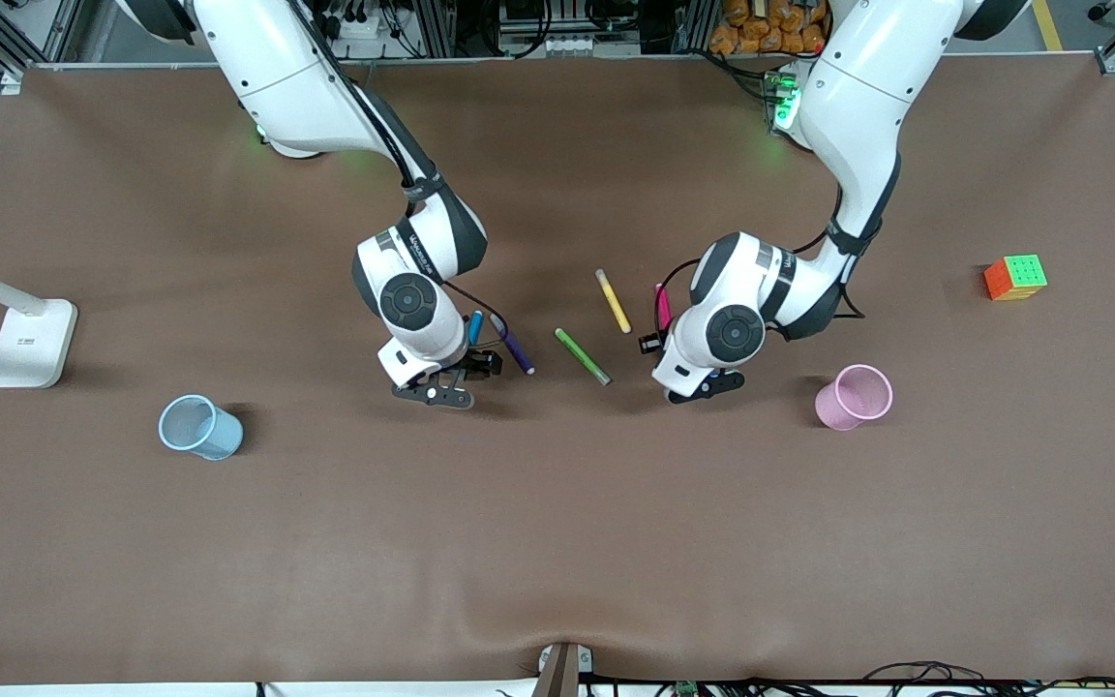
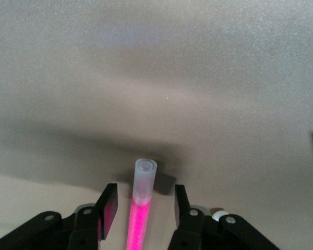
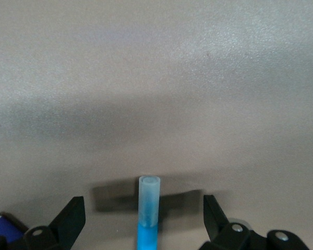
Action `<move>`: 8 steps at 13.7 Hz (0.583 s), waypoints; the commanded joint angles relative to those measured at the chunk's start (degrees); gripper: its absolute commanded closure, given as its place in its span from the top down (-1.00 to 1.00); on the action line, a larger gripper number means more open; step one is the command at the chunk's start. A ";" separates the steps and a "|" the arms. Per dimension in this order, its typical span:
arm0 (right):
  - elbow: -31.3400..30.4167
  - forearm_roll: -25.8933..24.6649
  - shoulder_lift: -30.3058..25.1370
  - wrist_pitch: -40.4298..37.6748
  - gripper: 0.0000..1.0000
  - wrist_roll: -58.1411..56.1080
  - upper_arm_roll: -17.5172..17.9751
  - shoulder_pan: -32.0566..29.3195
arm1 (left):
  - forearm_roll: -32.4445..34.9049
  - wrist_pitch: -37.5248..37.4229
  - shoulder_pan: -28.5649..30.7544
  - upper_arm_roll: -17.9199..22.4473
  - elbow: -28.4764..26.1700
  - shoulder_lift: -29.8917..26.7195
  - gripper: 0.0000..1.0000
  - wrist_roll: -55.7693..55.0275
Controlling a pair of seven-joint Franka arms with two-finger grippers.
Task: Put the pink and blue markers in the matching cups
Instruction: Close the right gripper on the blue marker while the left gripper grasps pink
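The pink marker lies on the brown table. My left gripper is down over it and open. In the left wrist view the marker lies between the fingers with a gap on each side. The blue marker lies near the table's middle. My right gripper is over it, wide open. In the right wrist view the marker sits midway between the fingers. The pink cup stands toward the left arm's end. The light blue cup stands toward the right arm's end.
A dark purple pen lies right beside the blue marker and my right gripper. A green pen and a yellow pen lie between the two grippers. A colour cube and a white lamp base sit near the table's ends.
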 commanded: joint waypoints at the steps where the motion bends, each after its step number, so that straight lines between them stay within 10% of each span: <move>1: 0.75 0.76 0.80 0.30 1.00 0.95 -0.67 0.88 | -1.00 0.73 -0.19 0.16 -0.34 -0.03 0.01 0.19; 2: 0.75 0.76 0.80 0.30 1.00 0.86 -0.67 0.88 | -1.08 0.73 -0.27 0.16 -0.34 0.06 0.00 0.19; 5: 0.58 0.58 0.80 0.30 -0.81 0.86 -0.67 0.88 | -1.00 0.73 -0.28 0.15 -0.34 0.32 0.00 0.28; 8: 0.49 0.58 0.71 0.13 -1.00 0.25 -0.67 0.36 | -0.91 0.73 -0.28 0.16 -0.34 0.41 -0.06 0.37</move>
